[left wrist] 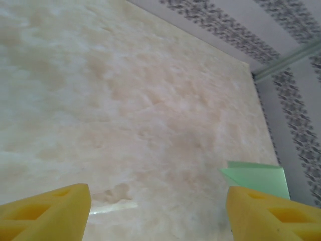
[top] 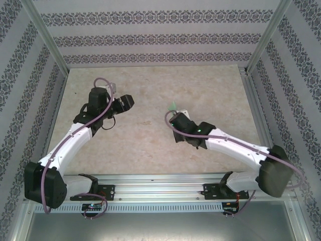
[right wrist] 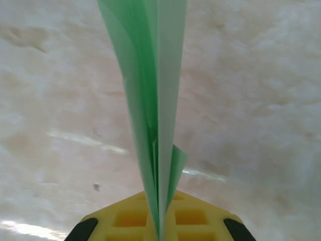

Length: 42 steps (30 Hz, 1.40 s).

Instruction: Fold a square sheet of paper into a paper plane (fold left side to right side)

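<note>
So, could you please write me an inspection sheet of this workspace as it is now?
Surface: beige marbled table, mottled, with light glare.
Job's things: paper plane, mint-green, folded in several layers, seen edge-on.
Clutter: nothing seen.
Tools: left tool open, nothing between its fingers; right tool shut on the paper plane.
Cables: purple cables run along both arms, apart from the paper.
Surroundings: patterned walls, aluminium frame.
</note>
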Each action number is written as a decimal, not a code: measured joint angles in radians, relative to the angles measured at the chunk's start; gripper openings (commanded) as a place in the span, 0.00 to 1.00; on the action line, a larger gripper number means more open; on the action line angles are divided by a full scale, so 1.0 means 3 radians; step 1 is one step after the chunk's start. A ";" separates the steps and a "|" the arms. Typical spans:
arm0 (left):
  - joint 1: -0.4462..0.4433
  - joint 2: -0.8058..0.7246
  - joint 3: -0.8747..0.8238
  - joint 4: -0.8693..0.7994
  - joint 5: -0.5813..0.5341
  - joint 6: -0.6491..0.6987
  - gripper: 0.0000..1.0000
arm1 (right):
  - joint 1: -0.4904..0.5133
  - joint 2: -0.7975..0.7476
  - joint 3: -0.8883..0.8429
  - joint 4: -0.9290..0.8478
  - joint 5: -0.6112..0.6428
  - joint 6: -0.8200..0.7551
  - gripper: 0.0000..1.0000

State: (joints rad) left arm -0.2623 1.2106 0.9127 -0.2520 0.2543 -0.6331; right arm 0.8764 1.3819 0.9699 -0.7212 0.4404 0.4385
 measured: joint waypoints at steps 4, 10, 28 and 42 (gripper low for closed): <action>0.0175 -0.0042 -0.0196 -0.0159 -0.0200 -0.0014 0.73 | 0.0273 0.0852 0.0486 -0.0635 0.0712 0.0020 0.07; 0.0242 -0.0017 -0.0338 -0.0229 -0.0245 -0.0025 0.73 | 0.0521 0.1932 0.1073 -0.1217 0.1213 0.0064 0.12; -0.0083 0.0999 -0.0510 0.0646 0.0772 -0.0161 0.70 | 0.0636 0.0484 0.0343 -0.0281 0.0076 -0.0136 0.72; -0.0991 0.2152 0.0031 0.1423 0.1087 -0.0613 0.57 | -0.1298 -0.1357 -0.1499 0.1404 -0.1754 0.0306 0.74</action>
State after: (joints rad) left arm -0.5594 1.8561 0.9218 0.1749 0.5804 -0.8169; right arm 0.4870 0.9749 0.5201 -0.3000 -0.0856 0.5304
